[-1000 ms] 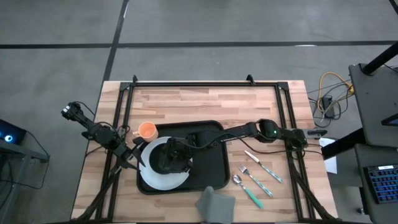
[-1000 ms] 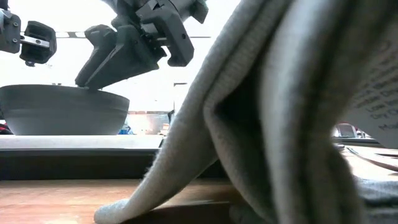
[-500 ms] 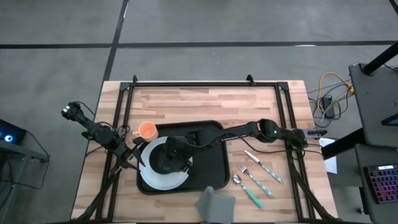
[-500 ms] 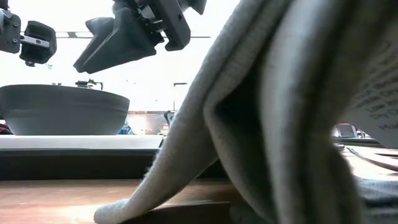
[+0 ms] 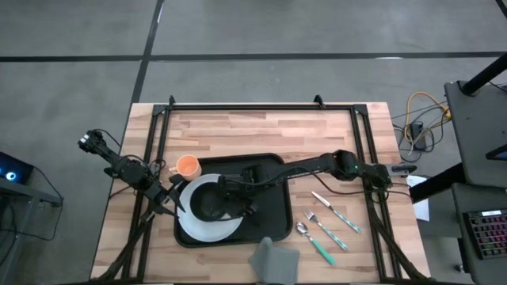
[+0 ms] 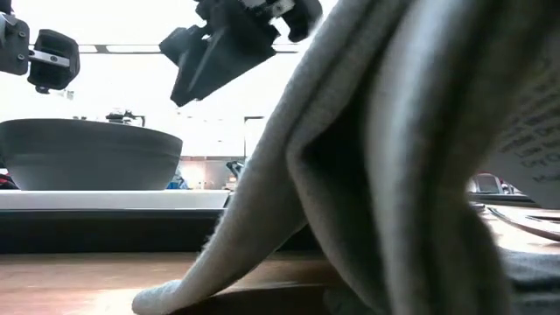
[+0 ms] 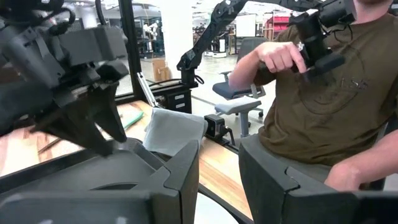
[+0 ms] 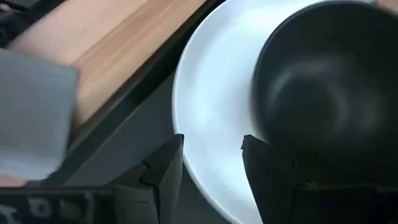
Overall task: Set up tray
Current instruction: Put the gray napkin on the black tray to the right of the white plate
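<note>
Left tool [image 5: 176, 202]: waits just off the tray's left edge, beside the plate; the left wrist view shows a gap between its fingers with nothing in it, so part-open and empty.
Cup [image 5: 187, 166]: orange, on the tray, in its top-left corner.
Tray [image 5: 273, 207]: black, near the middle of the surface towards its front edge; the landmark for everything here.
Plate [image 5: 194, 229]: white, on the tray's left half, its edge just inside the tray's front-left rim.
Bowl [image 5: 207, 203]: dark, sitting on the plate; judged placed.
Right tool [image 5: 244, 198]: above the tray just right of the bowl, raised clear of it in the low view; fingers apart, gripping nothing, bowl released.
Napkin [image 5: 274, 260]: grey, folded, on the surface just in front of the tray's front-right corner.
Fork, spoon, knife [image 5: 325, 224]: on the surface right of the tray, untouched.
Progress: plate, bowl and cup look done; napkin and cutlery probably remain, so roughly the early half.
</note>
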